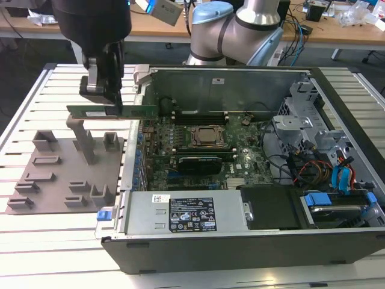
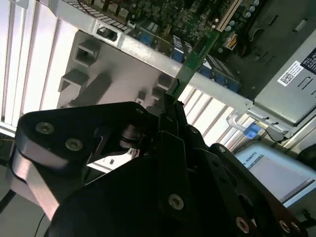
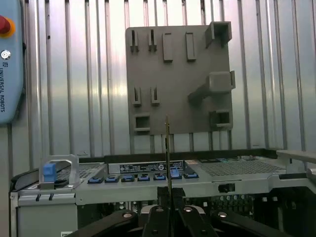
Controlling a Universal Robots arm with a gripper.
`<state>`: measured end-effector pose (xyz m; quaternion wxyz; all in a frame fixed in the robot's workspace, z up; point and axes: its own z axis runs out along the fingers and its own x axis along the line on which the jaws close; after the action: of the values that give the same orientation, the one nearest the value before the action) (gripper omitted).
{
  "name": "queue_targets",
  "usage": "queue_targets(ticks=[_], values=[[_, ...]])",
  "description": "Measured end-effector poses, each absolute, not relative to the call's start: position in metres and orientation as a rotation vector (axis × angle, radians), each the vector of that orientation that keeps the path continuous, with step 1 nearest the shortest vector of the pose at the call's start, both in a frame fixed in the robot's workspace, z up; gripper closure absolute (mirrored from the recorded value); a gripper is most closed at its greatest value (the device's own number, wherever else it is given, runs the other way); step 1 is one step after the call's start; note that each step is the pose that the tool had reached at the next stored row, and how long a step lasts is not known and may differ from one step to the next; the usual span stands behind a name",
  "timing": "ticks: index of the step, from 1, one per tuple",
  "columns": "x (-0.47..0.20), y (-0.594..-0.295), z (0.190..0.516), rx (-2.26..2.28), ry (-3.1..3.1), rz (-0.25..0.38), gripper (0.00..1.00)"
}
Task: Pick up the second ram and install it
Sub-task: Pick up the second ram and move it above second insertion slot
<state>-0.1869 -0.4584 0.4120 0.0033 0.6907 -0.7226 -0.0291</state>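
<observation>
— So, what sits at the exterior view's left?
— The grey plate, flat on the desk.
— And your tool?
— My tool is clenched on the second ram. It hangs in the air, between the plate and the open box. I think it is light, stiff and thin, and easy to snap. So I pinch its flat sides near the middle.
— What is in the box?
— A green board, a square chip holder and wires.
</observation>
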Motion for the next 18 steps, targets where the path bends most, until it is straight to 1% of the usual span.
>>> queue_targets(ticks=[7, 14, 18], values=[[-0.147, -0.458, 0.412, 2.162, -2.262, -0.098, 0.87], [-0.113, -0.457, 0.407, 2.154, -2.254, -0.125, 0.87], [-0.087, -0.447, 0.403, 2.148, -2.248, -0.137, 0.87]])
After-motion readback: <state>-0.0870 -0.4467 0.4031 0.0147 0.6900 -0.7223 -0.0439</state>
